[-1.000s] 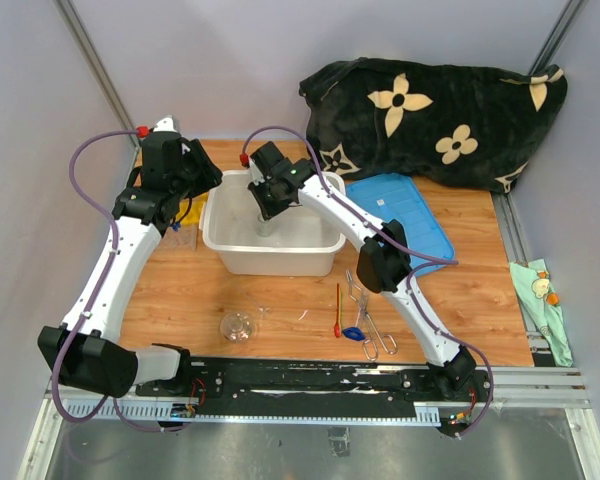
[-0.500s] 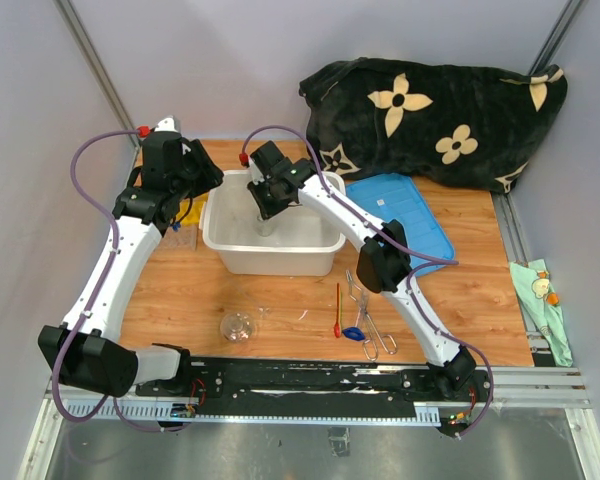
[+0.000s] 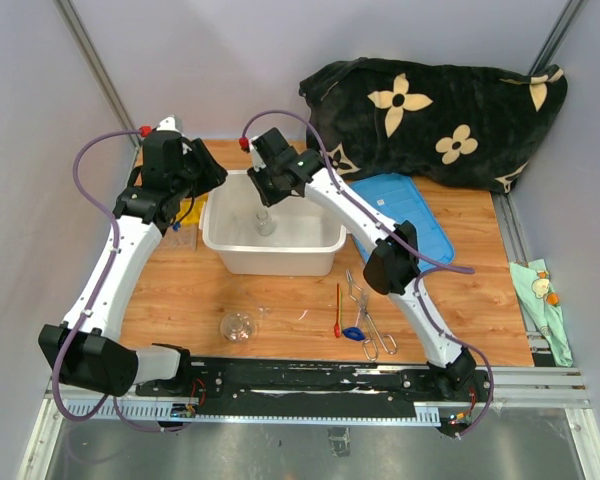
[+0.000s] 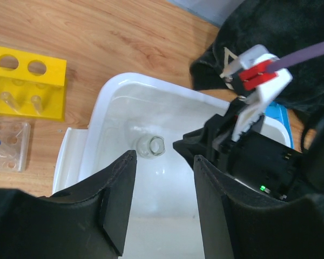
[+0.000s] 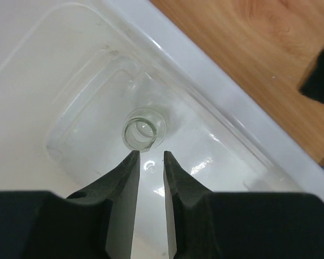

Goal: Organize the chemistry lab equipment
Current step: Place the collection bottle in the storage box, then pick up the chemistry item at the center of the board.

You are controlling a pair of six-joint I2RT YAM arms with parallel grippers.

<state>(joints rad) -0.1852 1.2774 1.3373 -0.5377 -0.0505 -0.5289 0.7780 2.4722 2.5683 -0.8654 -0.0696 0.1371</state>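
Rising since a second ago, the right gripper [image 5: 150, 156] now sits higher over the white tub [image 3: 270, 262], near its far rim, and its fingers have parted a little. They stand narrowly open with nothing between them. A small clear glass flask [image 5: 144, 128] stands upright on the tub floor just past the fingertips, mouth up, touching neither finger.

The left gripper [image 4: 163, 159] hangs above the tub's left side, half open and holding nothing, with the same flask visible below the gap.

On the tabletop [image 3: 480, 290] left of the tub lies the yellow holed tube rack [image 4: 27, 81], and beside it a clear rack with blue-capped test tubes [image 4: 5, 145].

In front of the tub a round glass flask [image 3: 238, 325] rests near the arm bases. To its right lie the red-handled spatula [image 3: 337, 325] and the metal tongs [image 3: 370, 320], close together.

The blue lid [image 3: 410, 215] lies flat to the right of the tub, below the black flowered cloth [image 3: 440, 110].
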